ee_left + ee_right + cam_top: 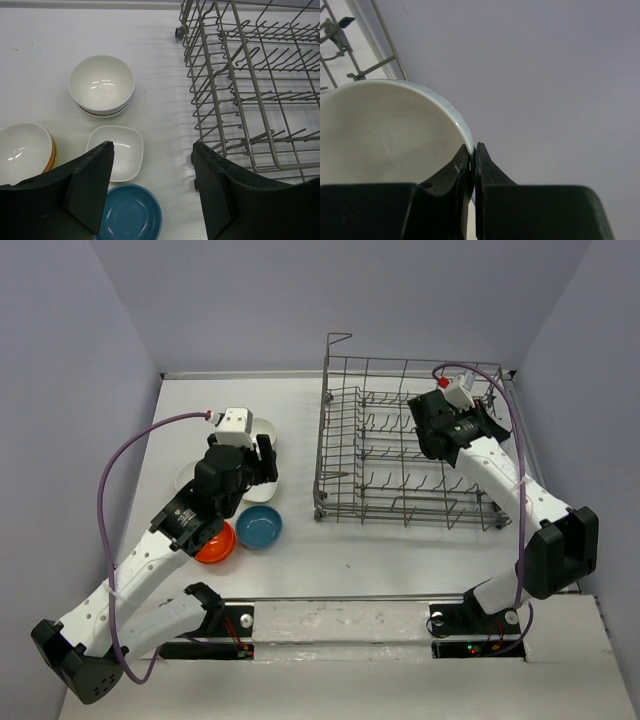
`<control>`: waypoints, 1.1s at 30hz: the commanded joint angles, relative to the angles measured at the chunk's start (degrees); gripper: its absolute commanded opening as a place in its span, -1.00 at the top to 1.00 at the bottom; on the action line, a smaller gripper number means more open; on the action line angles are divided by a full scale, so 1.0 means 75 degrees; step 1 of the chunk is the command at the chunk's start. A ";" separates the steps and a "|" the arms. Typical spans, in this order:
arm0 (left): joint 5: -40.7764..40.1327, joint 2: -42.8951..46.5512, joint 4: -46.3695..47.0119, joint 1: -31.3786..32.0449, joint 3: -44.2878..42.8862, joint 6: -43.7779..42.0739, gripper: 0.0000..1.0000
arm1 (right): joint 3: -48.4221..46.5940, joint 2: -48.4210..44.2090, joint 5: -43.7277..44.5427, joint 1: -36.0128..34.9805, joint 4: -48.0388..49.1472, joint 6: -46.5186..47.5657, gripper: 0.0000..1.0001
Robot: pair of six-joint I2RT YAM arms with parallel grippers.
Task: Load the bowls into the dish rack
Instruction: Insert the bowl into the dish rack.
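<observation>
White table [350,560] | left tool [152,145] wide, empty | right tool [472,150] pinching white bowl [385,135] rim | above dish rack [400,455]

I saw the dish rack [326,430] in plain grey wire and the desk [400,560] in white. The blue bowl [131,212], orange-red bowl [218,548], squarish white bowl [121,152] and round white bowl [101,84] were all unpatterned. The left arm's cable [102,500] was purple.

This is a robotics lab test cell, not a home kitchen. Plain lilac-grey walls [250,300] box in a white tabletop [380,560]. Two cabled robot arms [150,550] are bolted at its near edge. A dish rack [400,455] and bowls [260,527] are the only kitchenware.
</observation>
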State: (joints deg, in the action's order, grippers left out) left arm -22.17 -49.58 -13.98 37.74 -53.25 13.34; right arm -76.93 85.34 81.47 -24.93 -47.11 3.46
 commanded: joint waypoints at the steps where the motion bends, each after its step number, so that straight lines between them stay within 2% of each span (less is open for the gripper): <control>1: 0.0085 0.0107 0.0457 -0.0063 0.0069 -0.0056 -0.47 | -0.0196 -0.0293 0.1125 0.0230 0.0469 0.0346 0.99; 13: 0.0249 -0.0139 0.0574 -0.0051 0.0116 0.0025 -0.47 | -0.0115 -0.0140 0.0634 0.0992 0.0913 0.0627 0.99; 22: 0.0460 -0.0186 0.0692 -0.0016 0.0210 0.0119 -0.47 | 0.0692 -0.0445 0.0364 0.1062 0.2085 0.1037 0.99; 26: 0.0542 -0.0186 0.0715 0.0007 0.0233 0.0154 -0.47 | 0.1348 -0.0679 0.0282 0.1132 0.3069 0.1623 0.99; 33: 0.0566 -0.0221 0.0727 0.0090 0.0233 0.0155 -0.47 | 0.2041 -0.0878 0.0340 0.1203 0.3457 0.1659 0.99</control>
State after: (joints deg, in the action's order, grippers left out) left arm -18.22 -51.09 -11.70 37.82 -52.05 14.24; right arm -62.46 81.71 80.84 -16.56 -27.64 14.92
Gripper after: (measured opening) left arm 0.734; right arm 0.076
